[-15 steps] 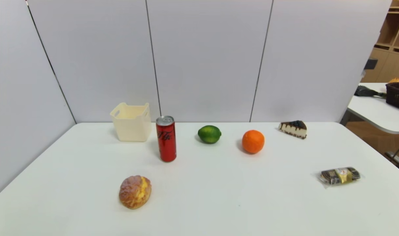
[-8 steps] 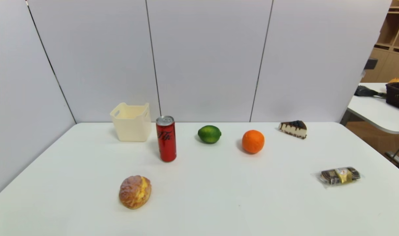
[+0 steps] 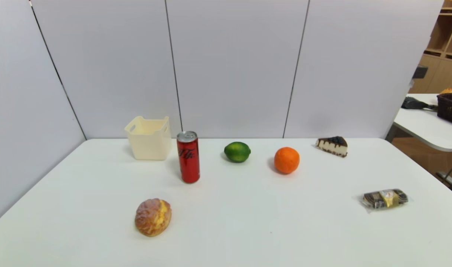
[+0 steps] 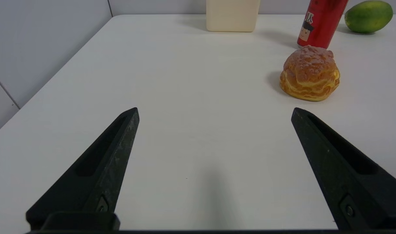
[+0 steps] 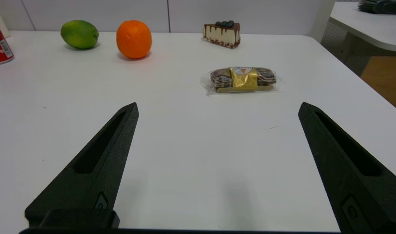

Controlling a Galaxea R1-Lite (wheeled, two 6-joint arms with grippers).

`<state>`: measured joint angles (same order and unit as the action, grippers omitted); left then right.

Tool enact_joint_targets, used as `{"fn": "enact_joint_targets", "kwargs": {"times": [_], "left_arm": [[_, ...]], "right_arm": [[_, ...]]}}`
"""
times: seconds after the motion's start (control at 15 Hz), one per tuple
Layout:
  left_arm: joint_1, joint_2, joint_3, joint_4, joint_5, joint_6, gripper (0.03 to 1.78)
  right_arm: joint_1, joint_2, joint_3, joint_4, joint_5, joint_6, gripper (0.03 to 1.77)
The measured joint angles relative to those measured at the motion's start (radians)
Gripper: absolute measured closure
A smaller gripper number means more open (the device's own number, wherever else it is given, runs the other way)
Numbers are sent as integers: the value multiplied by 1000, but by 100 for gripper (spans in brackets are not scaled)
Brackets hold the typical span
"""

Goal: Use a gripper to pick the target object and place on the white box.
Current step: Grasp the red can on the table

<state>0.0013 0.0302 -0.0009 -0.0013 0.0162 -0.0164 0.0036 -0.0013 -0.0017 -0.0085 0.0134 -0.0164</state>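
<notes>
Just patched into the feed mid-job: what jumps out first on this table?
The tall red soda can stands upright near the back left, just right of the white box, with a lime and an orange lined up to its right. A golden bun sits alone nearer the robot. The left gripper and right gripper are both open and empty, low over bare table.

Left gripper (image 4: 214, 112) low over bare desk (image 4: 172, 97), jaws spread wide, nothing between. Bun (image 4: 310, 73) ahead on desk. Red can (image 4: 321, 22) upright just behind bun. White box (image 4: 232, 16) near far edge. Lime (image 4: 368, 16) beside can.
</notes>
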Motion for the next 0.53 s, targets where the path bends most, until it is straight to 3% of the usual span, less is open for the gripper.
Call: {"fn": "enact_joint_targets", "kwargs": {"times": [0.27,0.53], "left_arm": [[0,131,-52,3,-3,31,12],[-2,319,-194,-1,-6,119,12]], "right_arm": [[0,0,0,0,0,0,10],[0,0,0,0,0,0,10]]}}
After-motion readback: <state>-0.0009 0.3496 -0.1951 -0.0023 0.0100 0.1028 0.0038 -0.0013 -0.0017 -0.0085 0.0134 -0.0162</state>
